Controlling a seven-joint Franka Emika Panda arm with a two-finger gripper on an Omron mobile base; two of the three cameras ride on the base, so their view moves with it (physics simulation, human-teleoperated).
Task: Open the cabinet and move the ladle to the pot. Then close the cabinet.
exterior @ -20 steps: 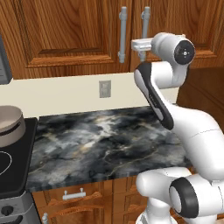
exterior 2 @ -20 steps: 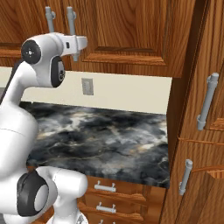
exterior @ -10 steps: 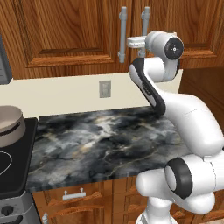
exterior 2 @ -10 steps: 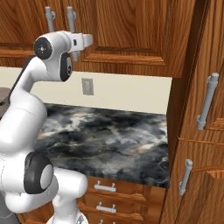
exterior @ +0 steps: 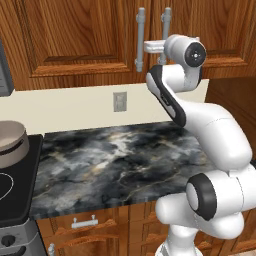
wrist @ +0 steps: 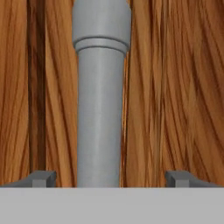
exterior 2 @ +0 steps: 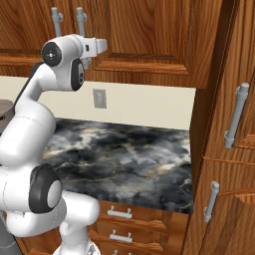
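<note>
The reddish-brown cabinet (exterior: 75,35) hangs above the counter with both doors shut, so the ladle is hidden. My gripper (exterior: 149,47) is raised to the doors, level with the lower part of the two grey bar handles (exterior: 141,37). In the hand view one handle (wrist: 101,109) runs straight up between my fingertips (wrist: 43,178). The gripper (wrist: 111,178) is open, one jaw on each side of the bar, and not touching it. The grey pot (exterior: 10,142) sits on the stove at the far left, partly cut off.
A dark marbled counter (exterior: 120,160) lies below the cabinet, with a wall outlet (exterior: 119,101) on the beige backsplash. Drawers (exterior 2: 119,214) sit under the counter. A tall wooden unit with bar handles (exterior 2: 235,117) stands out at the right. The black stove (exterior: 10,190) borders the counter's left.
The hand has swung left and in toward the cabinet doors, bringing the open jaws up to a handle. The doors have not moved.
</note>
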